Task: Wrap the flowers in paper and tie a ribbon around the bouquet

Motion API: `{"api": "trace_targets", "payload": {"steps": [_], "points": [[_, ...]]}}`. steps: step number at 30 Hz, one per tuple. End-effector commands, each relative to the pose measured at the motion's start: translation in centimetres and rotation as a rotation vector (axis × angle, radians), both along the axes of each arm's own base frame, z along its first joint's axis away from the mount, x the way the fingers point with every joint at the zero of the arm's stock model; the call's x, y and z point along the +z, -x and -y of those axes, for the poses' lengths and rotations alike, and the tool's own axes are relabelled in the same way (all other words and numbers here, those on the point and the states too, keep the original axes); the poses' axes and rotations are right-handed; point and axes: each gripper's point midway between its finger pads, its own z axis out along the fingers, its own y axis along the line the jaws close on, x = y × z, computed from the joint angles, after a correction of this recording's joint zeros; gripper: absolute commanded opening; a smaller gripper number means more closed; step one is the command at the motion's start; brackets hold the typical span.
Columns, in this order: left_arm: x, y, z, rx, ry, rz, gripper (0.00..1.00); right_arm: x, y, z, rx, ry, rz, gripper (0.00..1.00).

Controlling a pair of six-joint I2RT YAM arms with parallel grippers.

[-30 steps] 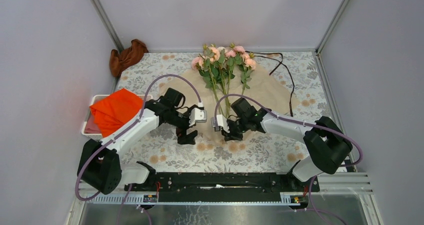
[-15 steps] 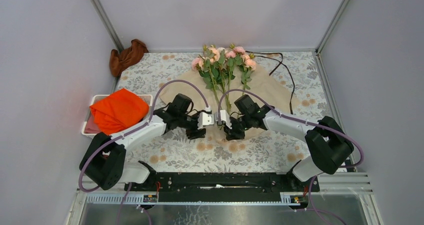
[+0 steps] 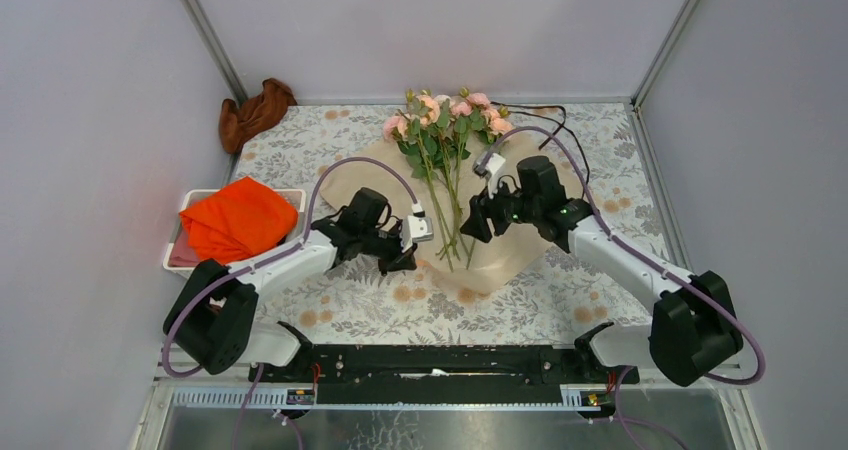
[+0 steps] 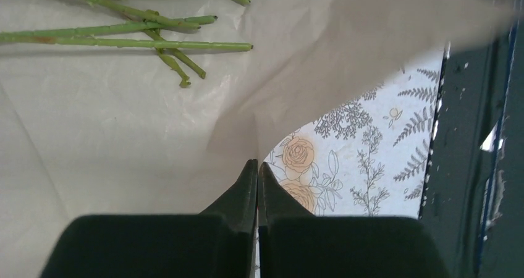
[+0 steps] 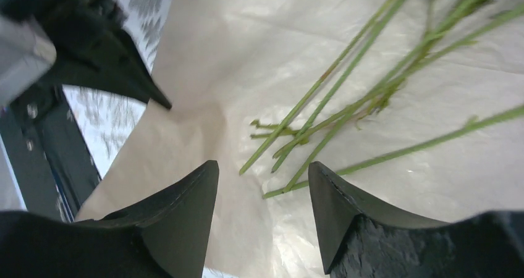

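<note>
The flowers (image 3: 445,120) lie on the peach paper (image 3: 530,185), pink blooms toward the back and green stems (image 4: 123,43) pointing to the near side. My left gripper (image 3: 408,260) is shut on the paper's near edge, and the sheet (image 4: 111,130) rises in a fold from its tips (image 4: 257,164). My right gripper (image 3: 470,225) hangs open above the paper (image 5: 247,43), close to the stem ends (image 5: 346,105), with nothing between its fingers (image 5: 262,167). The ribbon (image 3: 580,170) trails as a thin dark strip along the paper's back right side.
A bright orange cloth (image 3: 235,220) fills a white tray (image 3: 170,260) at the left. A brown cloth (image 3: 255,110) sits in the back left corner. The floral tablecloth (image 3: 520,300) is walled on three sides. A black rail (image 3: 430,365) runs along the near edge.
The left gripper moved right to the paper's near edge and shut on it. The right gripper opened, let the paper go, and drew back and to the right.
</note>
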Motion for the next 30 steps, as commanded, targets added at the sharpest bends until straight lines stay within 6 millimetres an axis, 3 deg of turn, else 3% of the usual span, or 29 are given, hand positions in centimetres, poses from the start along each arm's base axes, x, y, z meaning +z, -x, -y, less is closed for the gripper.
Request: {"api": "trace_targets", "payload": {"steps": [1,7,14,21,26,28,30], "points": [[1.2,-2.2,1.3,0.125,0.067,-0.063,0.0,1.5,-2.3,0.3,-0.22,-0.085,-0.092,0.65],[-0.6,-5.5,-0.8,0.297,0.033,-0.199,0.0,-0.6,1.0,-0.4,-0.085,-0.082,-0.223,0.72],[-1.4,-5.2,-2.2,0.312,0.048,-0.289,0.0,-2.8,3.8,0.6,-0.025,-0.092,-0.189,0.75],[-1.1,-5.7,-2.8,0.336,0.056,-0.288,0.0,-4.2,0.7,0.0,-0.086,-0.126,-0.066,0.76],[-1.2,-6.2,-2.8,0.357,0.056,-0.288,0.0,-5.8,1.4,-0.6,-0.078,-0.143,-0.162,0.72],[-1.3,-6.4,-2.8,0.364,0.055,-0.29,0.0,-6.4,1.4,-0.4,-0.101,-0.139,-0.173,0.66],[-1.3,-6.4,-2.8,0.364,0.055,-0.29,0.0,-7.0,1.2,-0.3,-0.131,-0.132,-0.19,0.49]]}}
